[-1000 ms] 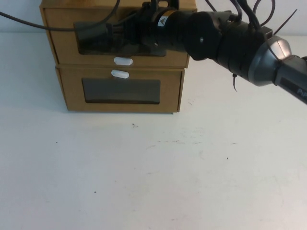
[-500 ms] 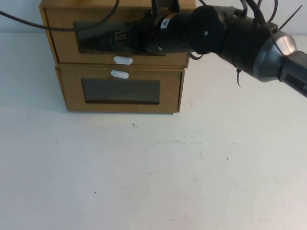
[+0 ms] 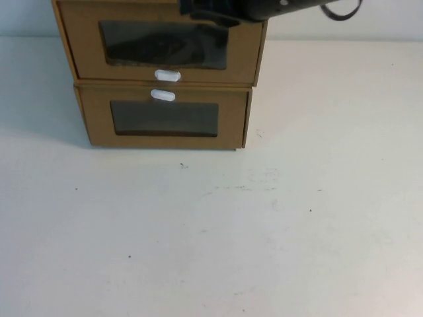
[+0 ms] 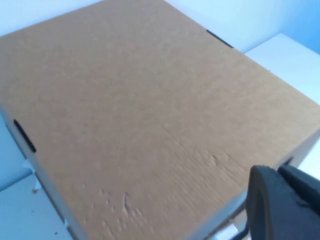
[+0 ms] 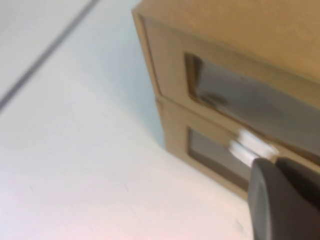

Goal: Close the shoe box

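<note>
Two risks are judged from here. If the drawer is pressed off-centre, the shoe box (image 3: 244,59) could be slid or skewed on top of the lower box (image 3: 96,119) instead of being shut. The right arm (image 3: 231,8), seen above the lower box at the shoe box's upper front edge, could also catch that edge and drag the drawer out.

The right gripper (image 5: 282,200) is turned toward both fronts, and the left gripper (image 4: 280,205) is held over the shoe box's plain lid. How wide either one is set cannot be told.

The shoe box is stacked directly on the lower box. Brown cardboard is seen, with a dark window (image 3: 164,44) and a white tab (image 3: 167,75) beneath it. Its front is judged nearly flush, so the drawer seems closed.
</note>
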